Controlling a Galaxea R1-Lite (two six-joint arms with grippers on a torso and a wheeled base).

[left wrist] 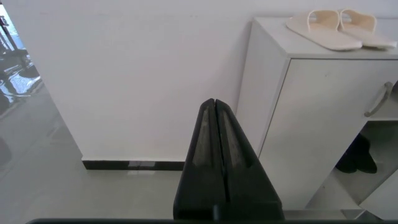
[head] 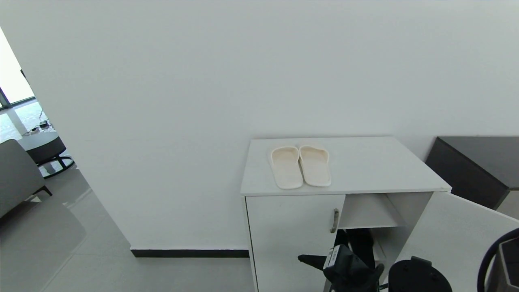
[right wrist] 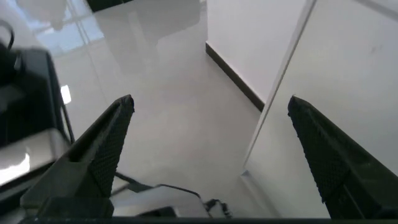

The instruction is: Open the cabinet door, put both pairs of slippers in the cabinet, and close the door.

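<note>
A white cabinet (head: 373, 166) stands against a plain white wall (head: 202, 101), and a pair of cream slippers (head: 300, 166) lies side by side on its top, near the left rear, toes toward the wall. The cabinet's left door (head: 292, 235) is closed and has a small metal handle (head: 334, 220) at its inner edge. The right door (head: 454, 231) is swung wide open to the right, showing a white shelf (head: 365, 213) inside. The left wrist view looks in from the left front and shows a dark pair of slippers (left wrist: 357, 155) standing below that shelf. From the head view that spot reads as a dark shape partly hidden behind the right arm. The same wrist view shows the left gripper (left wrist: 214, 124) with its two black fingers (left wrist: 205, 143) pressed flat together and nothing between them, held in front of the cabinet's left side. The right wrist view shows the right gripper (right wrist: 211, 124) spread wide with nothing in it, over the pale glossy floor (right wrist: 161, 93), with a black baseboard (right wrist: 236, 74) and a white panel beyond. A dark piece of furniture (head: 474, 166) stands just to the right of the cabinet.
</note>
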